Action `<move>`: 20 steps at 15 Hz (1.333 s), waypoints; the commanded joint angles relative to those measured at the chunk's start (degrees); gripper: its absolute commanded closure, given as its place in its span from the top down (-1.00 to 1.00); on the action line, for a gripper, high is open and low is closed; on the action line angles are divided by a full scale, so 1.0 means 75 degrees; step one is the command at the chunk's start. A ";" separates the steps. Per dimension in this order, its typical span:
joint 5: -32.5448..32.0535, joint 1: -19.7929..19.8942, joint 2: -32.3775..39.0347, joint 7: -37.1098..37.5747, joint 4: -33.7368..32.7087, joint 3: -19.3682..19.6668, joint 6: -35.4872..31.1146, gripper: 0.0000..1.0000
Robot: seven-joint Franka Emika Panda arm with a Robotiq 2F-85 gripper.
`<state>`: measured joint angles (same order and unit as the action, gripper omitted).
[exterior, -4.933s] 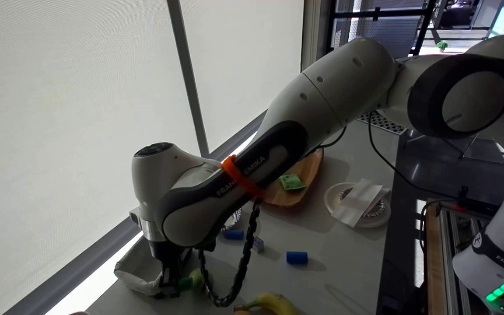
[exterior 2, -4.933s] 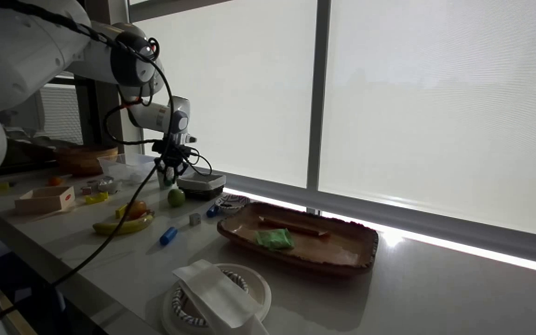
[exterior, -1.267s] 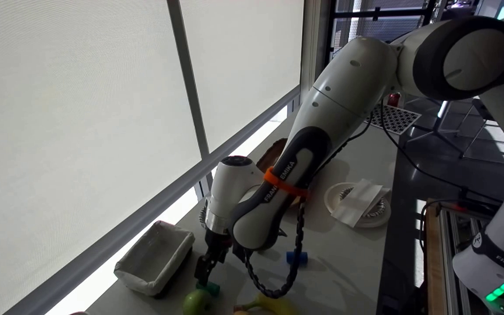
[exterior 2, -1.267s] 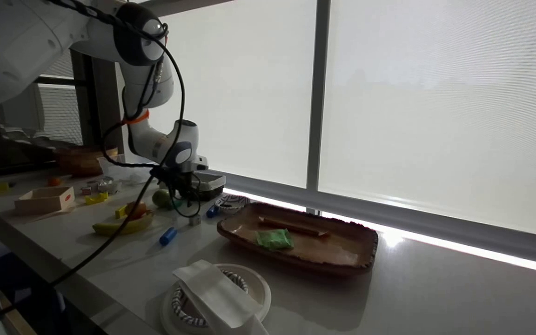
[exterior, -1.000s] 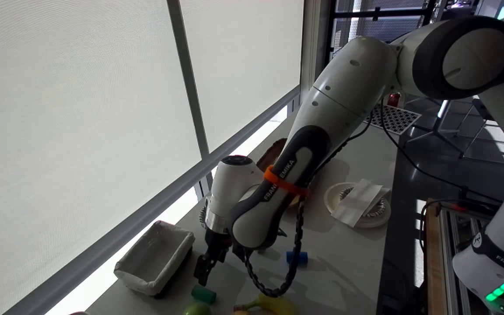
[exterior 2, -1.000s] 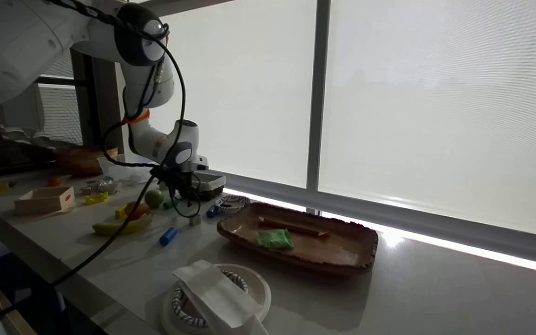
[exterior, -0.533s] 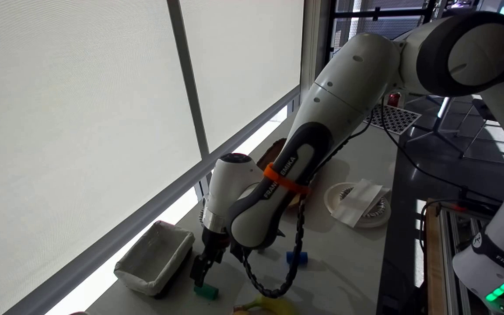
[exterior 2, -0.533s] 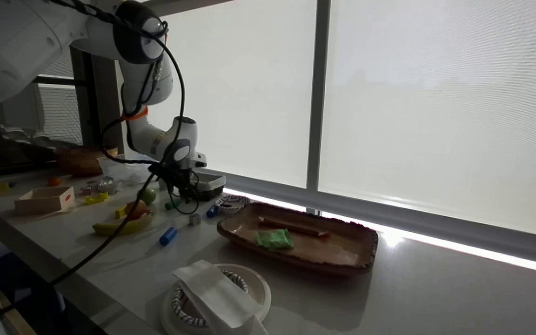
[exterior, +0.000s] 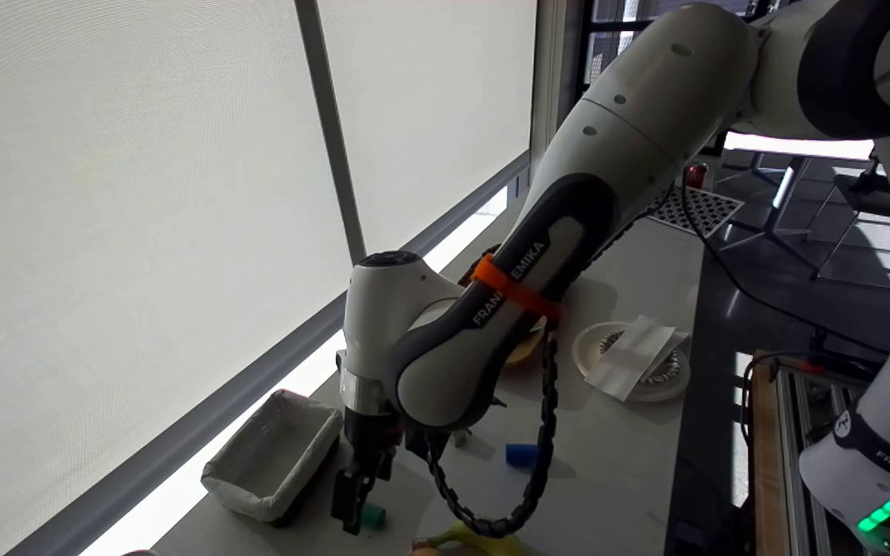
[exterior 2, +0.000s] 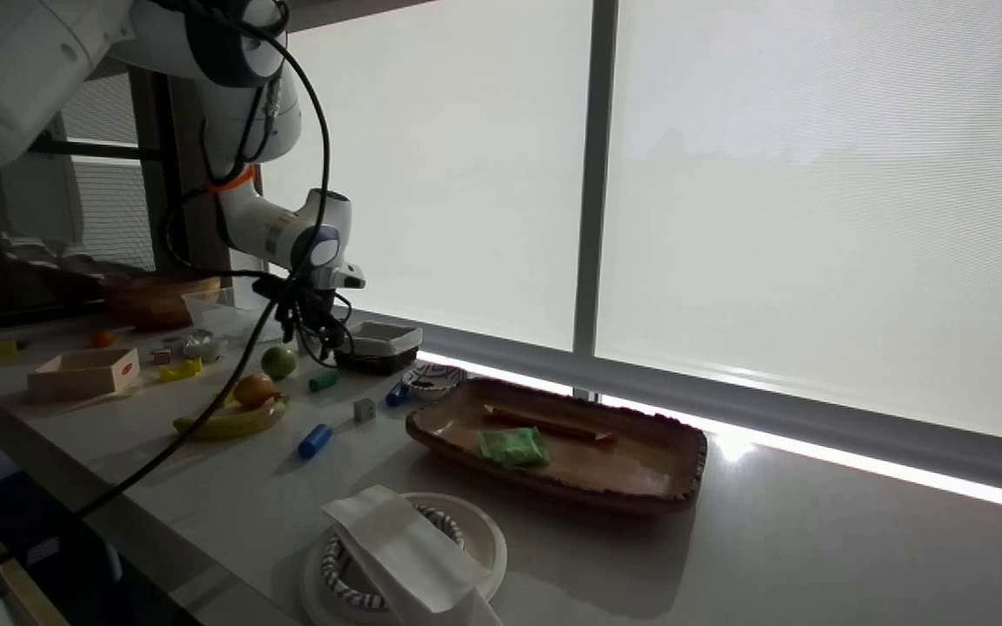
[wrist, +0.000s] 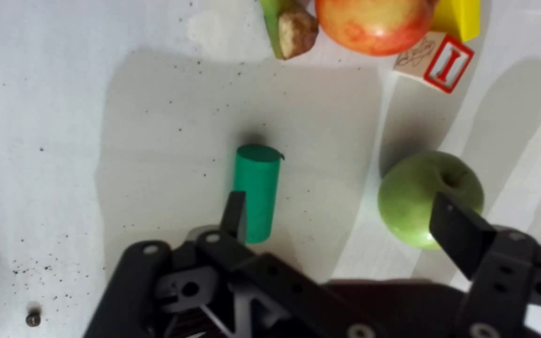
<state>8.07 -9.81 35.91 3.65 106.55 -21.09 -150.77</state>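
My gripper (wrist: 341, 202) hangs above the white table with its two black fingers wide apart and nothing between them. Below, a green cylinder (wrist: 258, 183) lies on its side, partly covered by the left finger in the wrist view. On the other side a green apple (wrist: 406, 202) rests under the right finger. An exterior view has the green cylinder (exterior: 373, 516) close beside the fingertips, the apple being out of that frame. Another angle shows the cylinder (exterior 2: 323, 381) and the apple (exterior 2: 278, 362) apart on the table, below the gripper (exterior 2: 314, 343).
A lined basket (exterior: 236, 502) stands by the window beside the gripper. Around lie a banana (exterior 2: 231, 424), a red-orange fruit (wrist: 376, 23), a letter block (wrist: 435, 61), a blue cylinder (exterior 2: 315, 441) and a grey cube (exterior 2: 364, 409). A wooden tray (exterior 2: 640, 478) and a plate (exterior 2: 492, 556) are farther off.
The green apple has rolled away from the gripper, leaving the frame of an exterior view. The green cylinder has gone from my gripper to the table. My gripper has shifted a little.
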 commanded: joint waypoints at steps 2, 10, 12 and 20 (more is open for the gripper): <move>-0.0055 -0.0445 -0.0565 -0.0230 0.0054 0.0225 0.1350 1.00; -0.0973 -0.1418 -0.0792 0.0018 0.0035 0.0727 0.2322 1.00; -0.1491 -0.1733 -0.0694 0.0278 0.0033 0.0982 0.2180 1.00; -0.2279 -0.2154 -0.0284 0.0566 -0.0074 0.1251 0.1870 0.97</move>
<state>-7.20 -24.91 32.19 6.91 106.49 -12.51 -134.97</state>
